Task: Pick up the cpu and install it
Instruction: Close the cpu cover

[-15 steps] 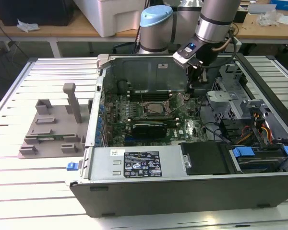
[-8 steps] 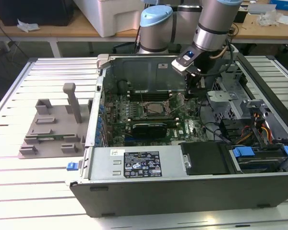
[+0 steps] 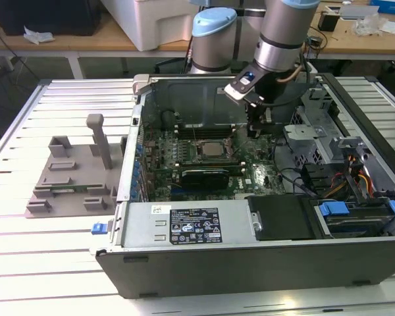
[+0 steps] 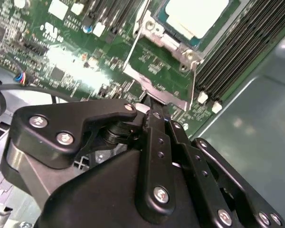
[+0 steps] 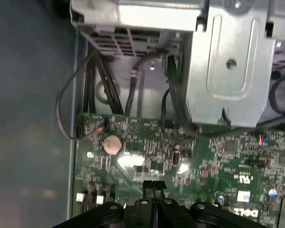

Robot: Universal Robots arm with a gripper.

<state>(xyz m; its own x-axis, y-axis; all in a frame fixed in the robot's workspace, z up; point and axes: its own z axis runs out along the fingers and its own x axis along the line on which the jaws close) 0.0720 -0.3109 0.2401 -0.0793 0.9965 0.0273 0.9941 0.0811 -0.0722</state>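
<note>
One arm reaches down into an open computer case [image 3: 250, 270] lying on a slatted table [image 3: 52, 263] (I am steering from afar, so I go by the cameras alone).

Exterior view: the claw [image 3: 253, 131] hangs above the green circuit board [image 3: 184, 155], just beside the chip [image 3: 214, 149] on the exterior view's right. The chip lies flat in its square socket near the middle of the board. Besides the board, the case holds a long black card [image 3: 207, 175] below the socket and a grey power box [image 3: 197, 224] against the near wall. Outside the case, on the exterior view's left, sits a grey holder [image 3: 66, 178] with an upright post.

Second wrist view: the chip's shiny top [image 4: 194, 14] sits inside a silver metal frame [image 4: 166, 92]. The black fingertips are close to that frame's edge; I cannot tell whether they touch it.

First wrist view: the two fingers [image 5: 148, 187] are pressed together with nothing between them, over the board near a round coin battery [image 5: 112, 144]. Beyond lie black cables [image 5: 66, 104] and a metal drive cage [image 5: 228, 61].

I judge the chip light, stiff and thin, with a slippery lid and delicate contacts beneath. It is best gripped by two opposite edges and kept level.
</note>
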